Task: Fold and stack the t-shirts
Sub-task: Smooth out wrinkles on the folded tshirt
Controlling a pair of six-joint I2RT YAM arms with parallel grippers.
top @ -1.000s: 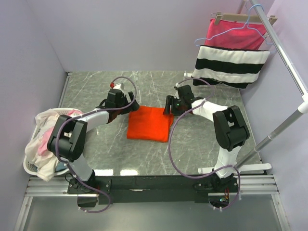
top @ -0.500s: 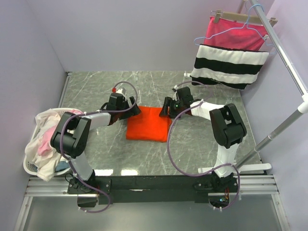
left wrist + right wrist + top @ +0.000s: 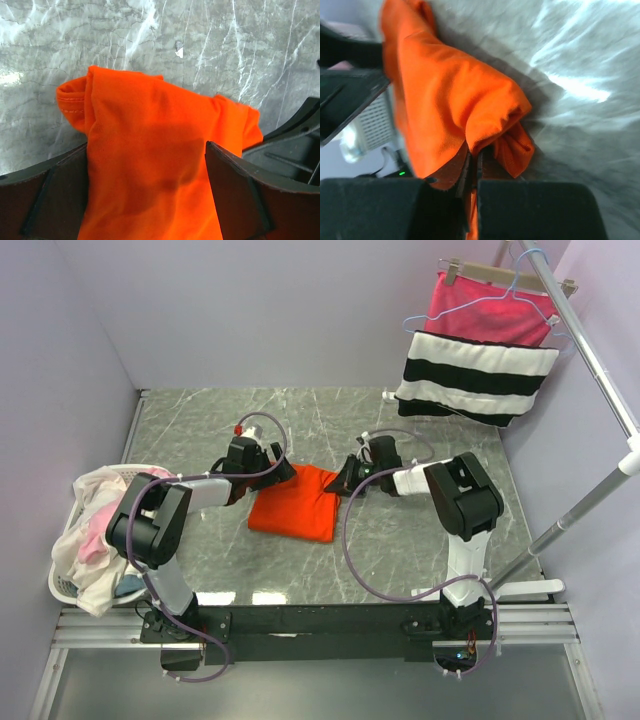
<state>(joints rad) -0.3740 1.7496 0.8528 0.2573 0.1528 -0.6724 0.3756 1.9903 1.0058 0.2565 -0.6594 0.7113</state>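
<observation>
An orange-red t-shirt (image 3: 292, 505) lies folded on the grey marble table (image 3: 330, 420) between my two grippers. My left gripper (image 3: 272, 472) sits at its far left corner. In the left wrist view the left gripper (image 3: 147, 190) stands open, and the orange t-shirt (image 3: 150, 150) fills the gap between its fingers (image 3: 240, 195). My right gripper (image 3: 345, 480) is at the shirt's far right corner. The right wrist view shows the right gripper (image 3: 474, 165) shut on a fold of the t-shirt (image 3: 445, 105). More t-shirts (image 3: 95, 530), cream-white and pale pink, are heaped in a basket.
The white basket (image 3: 62, 585) stands at the table's left edge. A pink cloth and a black-and-white striped cloth hang from hangers on a metal rail (image 3: 590, 350) at the back right. Lilac walls close in the table.
My right gripper has shut on the orange t-shirt's right edge. The shirt has shifted left and toward the near side, its right corner now bunched. The left gripper stays open at the left corner.
</observation>
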